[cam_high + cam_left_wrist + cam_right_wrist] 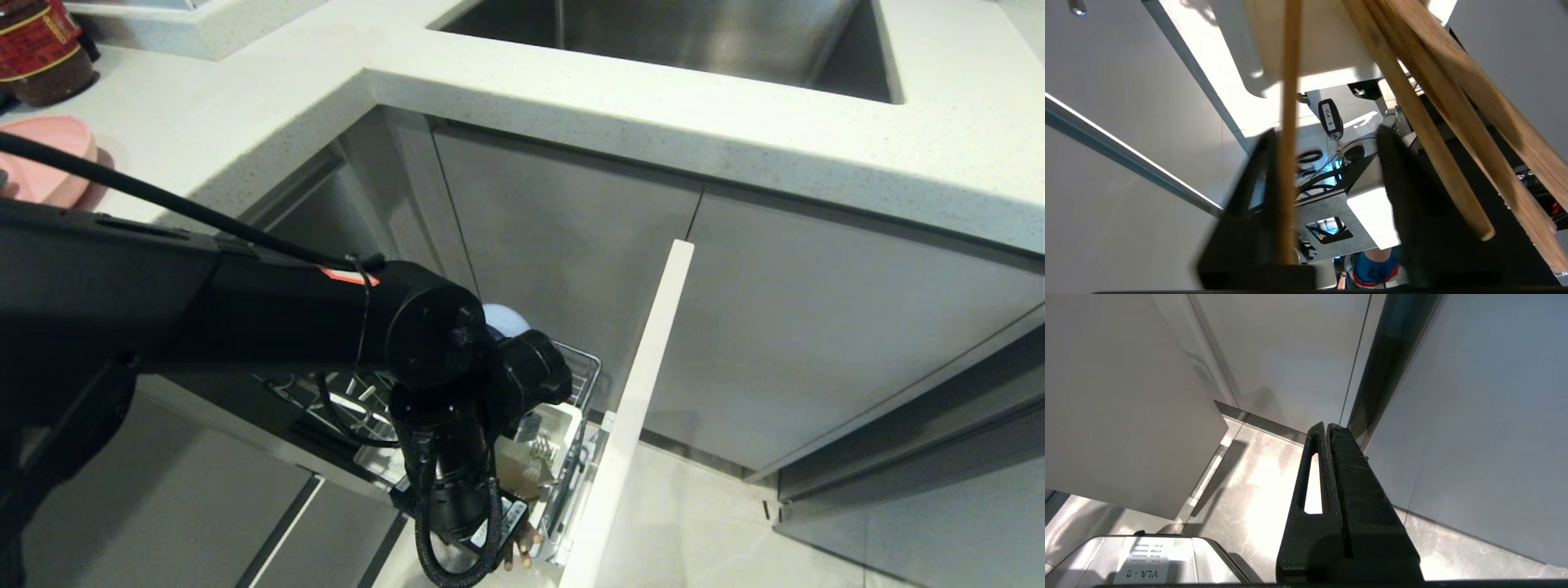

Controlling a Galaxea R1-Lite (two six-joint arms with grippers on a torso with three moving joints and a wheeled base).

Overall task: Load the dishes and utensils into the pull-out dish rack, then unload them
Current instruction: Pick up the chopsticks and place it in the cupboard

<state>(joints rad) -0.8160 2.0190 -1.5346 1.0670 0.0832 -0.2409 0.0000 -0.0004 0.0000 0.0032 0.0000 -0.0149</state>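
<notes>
left wrist view: left gripper (1327, 196) fingers parted; light wooden chopstick (1289, 134) leans on one finger at 9 o'clock. risk: stick drags out on withdrawal. right gripper (1329, 490) fingers closed, parked.

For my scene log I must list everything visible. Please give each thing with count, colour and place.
chrome wire pull-out dish rack: one, white front panel, pulled out
round plastic bowl: one, salmon-pink, on white countertop
small round bowl: one, pale blue, in rack
wooden chopsticks: several, light, in rack
sauce bottle: one, brown, on countertop
steel sink: one, grey, in countertop
left gripper: black, open, at chopsticks
right gripper: black, shut, beside cabinet door
</notes>
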